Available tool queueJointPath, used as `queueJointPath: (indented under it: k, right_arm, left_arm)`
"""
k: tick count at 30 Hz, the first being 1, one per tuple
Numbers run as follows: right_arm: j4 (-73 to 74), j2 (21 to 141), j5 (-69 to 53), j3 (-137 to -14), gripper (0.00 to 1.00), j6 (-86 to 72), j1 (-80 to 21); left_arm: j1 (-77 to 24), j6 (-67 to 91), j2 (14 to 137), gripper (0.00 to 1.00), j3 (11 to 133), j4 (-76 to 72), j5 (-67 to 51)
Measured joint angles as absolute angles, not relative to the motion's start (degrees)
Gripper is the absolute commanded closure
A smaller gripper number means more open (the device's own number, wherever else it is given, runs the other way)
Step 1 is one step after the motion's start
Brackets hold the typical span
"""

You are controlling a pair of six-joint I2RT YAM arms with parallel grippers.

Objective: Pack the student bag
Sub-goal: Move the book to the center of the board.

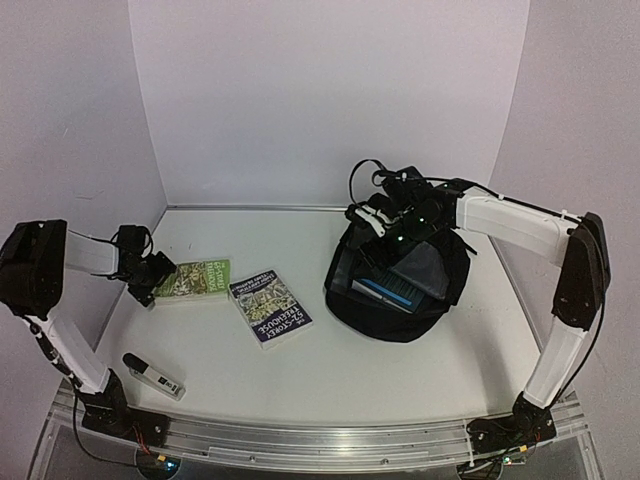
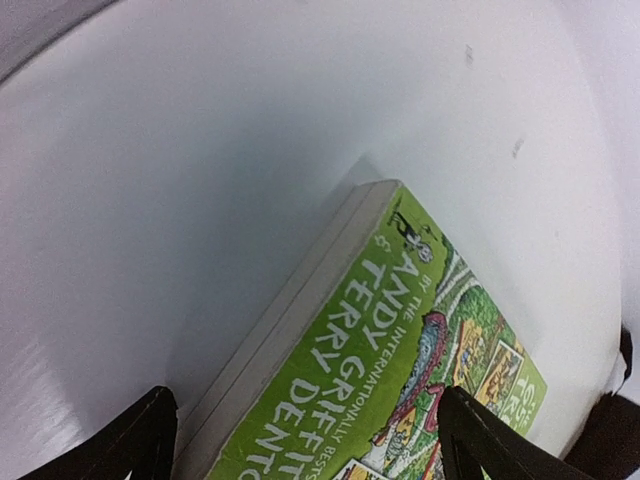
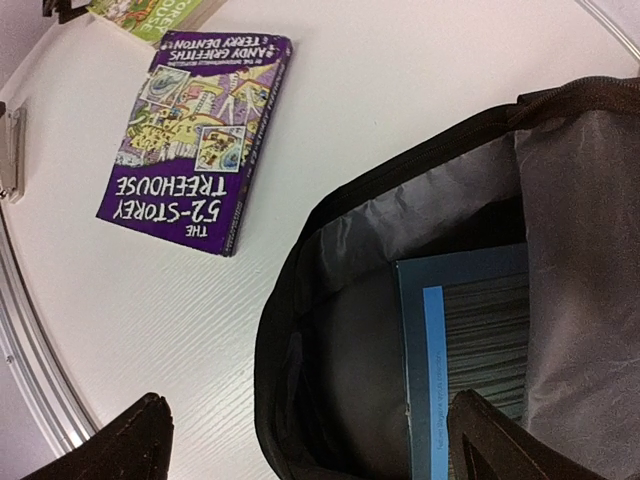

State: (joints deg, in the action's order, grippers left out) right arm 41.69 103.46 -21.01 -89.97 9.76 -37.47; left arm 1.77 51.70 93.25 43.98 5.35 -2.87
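The student bag (image 1: 440,290) is a black backpack lying open at the right of the table, with a blue book (image 1: 393,288) inside it. In the right wrist view the bag's rim (image 3: 285,330) and the blue book (image 3: 470,340) lie below my right gripper (image 3: 310,445), which is open and empty over the bag's mouth (image 1: 372,222). A green book (image 1: 195,278) lies at the left. My left gripper (image 1: 152,283) is open at its left end, its fingers on either side of the green book (image 2: 400,380) in the left wrist view (image 2: 305,445). A purple book (image 1: 270,306) lies between.
A small black and silver stapler-like thing (image 1: 153,375) lies near the front left edge. The purple book (image 3: 195,140) lies left of the bag's opening. White walls close the back and sides. A metal rail (image 1: 300,445) runs along the front.
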Motion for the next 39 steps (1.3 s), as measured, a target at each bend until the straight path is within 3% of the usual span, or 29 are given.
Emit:
queueJointPath:
  k: [9, 13, 21, 26, 32, 39]
  right_arm:
    - [41.74, 103.86, -23.12, -89.97, 0.06, 9.74, -38.89]
    - [41.82, 105.00, -23.81, -90.00, 0.07, 9.74, -39.80]
    - [42.48, 106.49, -24.18, -90.94, 0.10, 9.54, -40.25]
    - [42.66, 109.61, -24.12, -96.22, 0.14, 8.64, -40.45]
    - [42.13, 114.46, -24.00, -102.46, 0.14, 6.40, -40.56]
    - [42.11, 114.52, -23.14, -102.06, 0.14, 5.87, -40.53]
  left_arm:
    - [-4.72, 39.48, 105.81, 0.07, 58.24, 4.47, -11.89]
    - [-5.83, 37.41, 106.11, 0.10, 58.82, 4.58, -12.11]
    - [-12.92, 39.55, 93.48, 0.17, 56.57, 7.67, -2.75]
    - [-17.35, 40.83, 87.94, 0.19, 54.73, 5.92, -4.88]
    - [-19.86, 36.57, 98.59, 0.20, 60.70, 6.49, -12.19]
    - [-24.83, 30.16, 113.46, 0.19, 78.04, 11.89, -15.57]
